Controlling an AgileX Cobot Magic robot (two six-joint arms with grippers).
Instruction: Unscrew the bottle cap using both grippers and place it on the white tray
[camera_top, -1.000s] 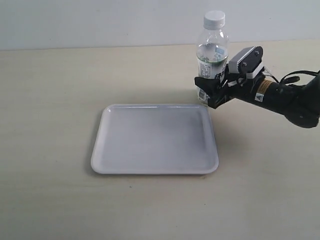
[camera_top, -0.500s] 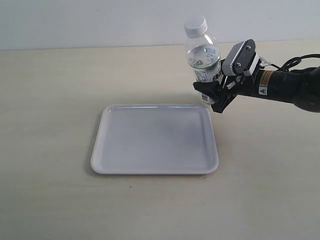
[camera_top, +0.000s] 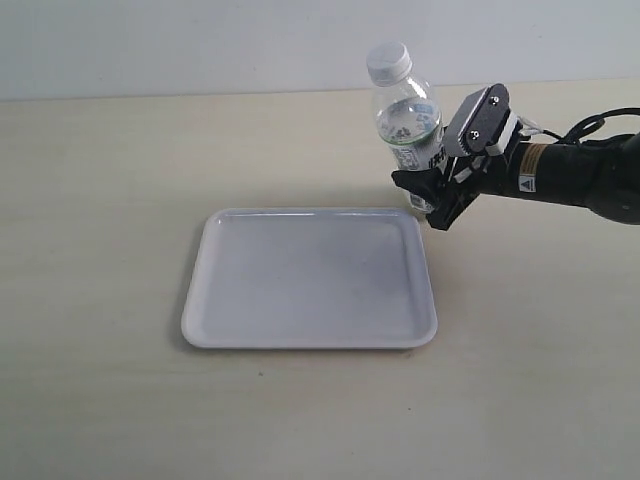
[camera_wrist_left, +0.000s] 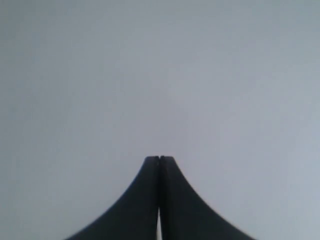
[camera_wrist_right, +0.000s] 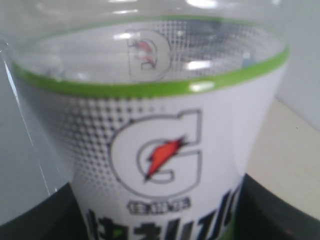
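My right jaws, half-spread, clamp small clear plastic drink bottle (camera_top: 408, 118) at label. Just tilted it: ribbed white screw cap (camera_top: 388, 62) leans away above jaws, possibly clear of counter (camera_top: 100, 200). My left jaws pressed together, empty; cap twist theirs next.

The bottle (camera_top: 410, 125), upper right of the exterior view, is clear with a white cap (camera_top: 388, 62). Close up, its label (camera_wrist_right: 165, 150) is white with a grey dot pattern, a lime-green band on top, a grey-outlined G around an orange-red bolt, and black lettering. The tray (camera_top: 300, 285) at centre is glossy white on a beige table (camera_top: 100, 200). The wall (camera_top: 200, 40) is pale grey. The right gripper (camera_top: 424, 192) is black with a grey-white block (camera_top: 478, 118). The left gripper (camera_wrist_left: 159, 158) is black.
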